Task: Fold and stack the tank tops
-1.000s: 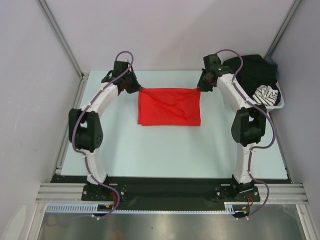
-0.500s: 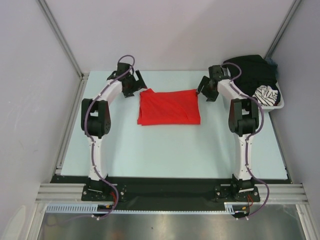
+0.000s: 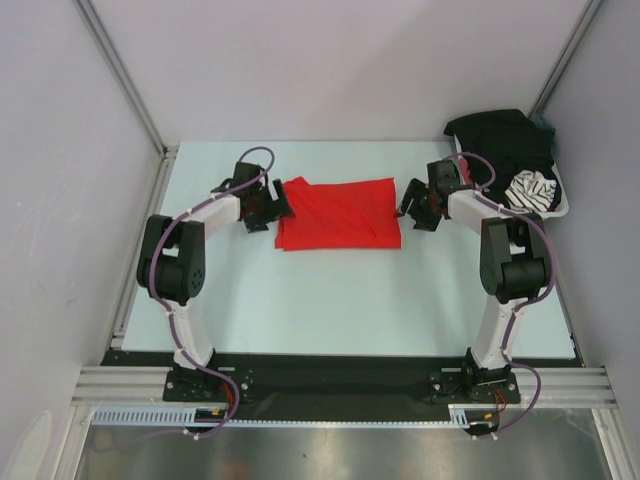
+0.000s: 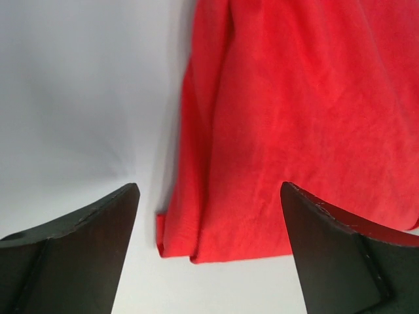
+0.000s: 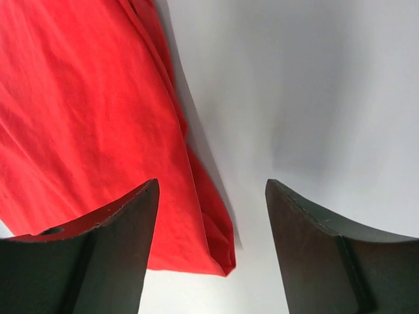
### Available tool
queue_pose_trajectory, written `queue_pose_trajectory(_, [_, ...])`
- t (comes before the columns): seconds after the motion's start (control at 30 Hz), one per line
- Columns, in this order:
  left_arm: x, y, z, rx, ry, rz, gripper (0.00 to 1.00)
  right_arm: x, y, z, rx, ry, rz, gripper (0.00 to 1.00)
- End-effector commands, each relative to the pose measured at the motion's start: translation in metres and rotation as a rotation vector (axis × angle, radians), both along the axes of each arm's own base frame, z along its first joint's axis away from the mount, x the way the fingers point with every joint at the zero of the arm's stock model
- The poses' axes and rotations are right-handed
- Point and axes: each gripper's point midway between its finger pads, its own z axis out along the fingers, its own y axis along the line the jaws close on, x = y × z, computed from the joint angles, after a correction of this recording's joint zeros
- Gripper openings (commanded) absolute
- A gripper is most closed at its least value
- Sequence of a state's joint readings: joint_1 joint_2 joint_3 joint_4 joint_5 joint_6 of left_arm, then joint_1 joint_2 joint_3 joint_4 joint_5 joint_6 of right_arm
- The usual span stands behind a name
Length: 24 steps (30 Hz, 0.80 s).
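Red tank top [image 3: 338, 212] is seen folded flat, centre-far. Left gripper [image 3: 278, 204] and right gripper [image 3: 412, 208] are noted with jaws apart, empty, just beside its edges. Black tank top [image 3: 500, 138] is heaped far right. Judged: both sides should be pinched evenly, all layers caught.

Pale blue-green table [image 3: 340, 300], matte, evenly lit, soft shadows only. Plain grey-white walls [image 3: 330, 60] on three sides, with aluminium posts [image 3: 120, 75] rising at both far corners. Near edge: black plate [image 3: 340, 375], aluminium rail [image 3: 120, 385], and brushed steel sheet [image 3: 340, 450] beyond it.
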<state>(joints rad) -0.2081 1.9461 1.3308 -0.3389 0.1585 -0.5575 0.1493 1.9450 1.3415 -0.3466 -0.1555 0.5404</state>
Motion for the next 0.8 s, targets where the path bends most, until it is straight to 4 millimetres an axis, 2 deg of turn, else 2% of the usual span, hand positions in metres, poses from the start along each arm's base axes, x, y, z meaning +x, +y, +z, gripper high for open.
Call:
queue_pose_trajectory(0.0, [0.003,-0.020,0.035,-0.054,-0.135,-0.060,0.94,-0.001,0.008,0.022,0.030,-0.089,0.050,0.71])
queue_pose_trajectory(0.03, [0.001,-0.021,0.034,-0.054,-0.135,-0.064,0.92,-0.001,0.009,0.026,0.034,-0.108,0.055,0.69])
queue_pose_trajectory(0.1, [-0.004,-0.022,0.029,-0.057,-0.124,-0.068,0.86,-0.006,0.010,0.021,0.043,-0.091,0.066,0.66])
queue_pose_trajectory(0.13, [-0.005,-0.022,0.026,-0.059,-0.116,-0.069,0.83,-0.008,0.013,0.017,0.044,-0.081,0.073,0.59])
queue_pose_trajectory(0.23, [-0.008,-0.023,0.016,-0.061,-0.094,-0.070,0.73,-0.011,0.020,0.013,0.034,-0.066,0.092,0.48])
queue_pose_trajectory(0.43, [-0.006,-0.021,-0.001,-0.049,-0.065,-0.058,0.51,-0.010,0.023,-0.001,-0.027,-0.038,0.091,0.39])
queue_pose_trajectory(0.5, [-0.002,-0.022,0.000,-0.050,-0.070,-0.056,0.38,-0.008,0.025,-0.005,-0.044,-0.030,0.096,0.32])
queue_pose_trajectory(0.53, [-0.002,-0.021,-0.004,-0.046,-0.064,-0.056,0.31,-0.008,0.025,-0.007,-0.052,-0.021,0.092,0.25])
queue_pose_trajectory(0.57, [-0.001,-0.022,-0.003,-0.046,-0.066,-0.057,0.12,-0.008,0.026,-0.010,-0.061,-0.015,0.095,0.20])
queue_pose_trajectory(0.6, [0.001,-0.021,-0.003,-0.043,-0.067,-0.053,0.03,-0.005,0.026,-0.011,-0.069,-0.013,0.094,0.16])
queue_pose_trajectory(0.63, [0.002,-0.019,-0.004,-0.037,-0.066,-0.045,0.00,-0.006,0.026,-0.014,-0.074,-0.001,0.093,0.08])
queue_pose_trajectory(0.67, [0.003,-0.018,-0.004,-0.037,-0.065,-0.046,0.00,-0.005,0.026,-0.015,-0.084,0.002,0.088,0.03])
queue_pose_trajectory(0.77, [0.007,0.001,-0.002,-0.060,-0.060,-0.016,0.00,-0.003,0.029,-0.019,-0.112,0.008,0.089,0.00])
